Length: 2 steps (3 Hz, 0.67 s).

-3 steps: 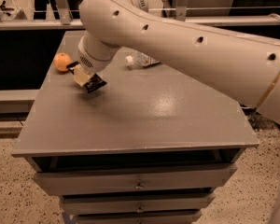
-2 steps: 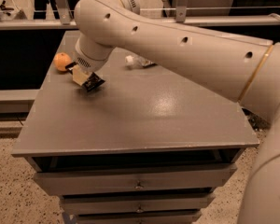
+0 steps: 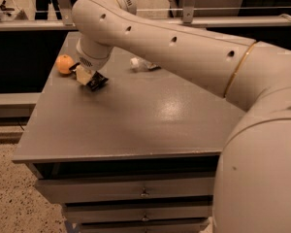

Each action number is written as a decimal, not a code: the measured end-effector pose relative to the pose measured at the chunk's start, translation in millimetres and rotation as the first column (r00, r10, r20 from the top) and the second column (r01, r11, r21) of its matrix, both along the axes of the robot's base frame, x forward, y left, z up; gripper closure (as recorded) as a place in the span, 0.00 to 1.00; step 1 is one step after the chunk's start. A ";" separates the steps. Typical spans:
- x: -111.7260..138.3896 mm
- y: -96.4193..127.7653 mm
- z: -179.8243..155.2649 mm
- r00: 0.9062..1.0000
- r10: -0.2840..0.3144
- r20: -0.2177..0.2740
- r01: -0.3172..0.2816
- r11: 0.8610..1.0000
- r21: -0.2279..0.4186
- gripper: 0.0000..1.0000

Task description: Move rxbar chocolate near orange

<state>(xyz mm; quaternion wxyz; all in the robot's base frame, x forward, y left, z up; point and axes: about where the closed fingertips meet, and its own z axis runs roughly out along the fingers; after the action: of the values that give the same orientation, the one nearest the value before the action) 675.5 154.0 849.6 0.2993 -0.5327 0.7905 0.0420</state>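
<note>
Hand [image 3: 91,78] sits low over your worktop [image 3: 136,125], opening at the rxbar chocolate [image 3: 99,81]. The orange [image 3: 64,64] lies just beside it.

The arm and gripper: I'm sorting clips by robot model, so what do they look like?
The arm is a thick, smooth cream-white tube in rounded segments, with a row of small dark holes and a thin gold ring near its widest joint. No loose cables show. The gripper, above the table's far left beside the orange, ends in tan fingers below a slotted vent.
</note>
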 end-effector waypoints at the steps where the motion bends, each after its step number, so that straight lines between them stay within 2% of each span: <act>1: 9.1 -0.7 -4.4 1.000 0.000 0.002 0.000 1.000 -0.022 0.58; 2: 14.6 -5.8 -8.3 1.000 -0.005 0.003 0.005 0.999 -0.042 0.27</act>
<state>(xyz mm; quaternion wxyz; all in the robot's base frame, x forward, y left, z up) 690.1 148.2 841.4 0.2891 -0.5370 0.7921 0.0238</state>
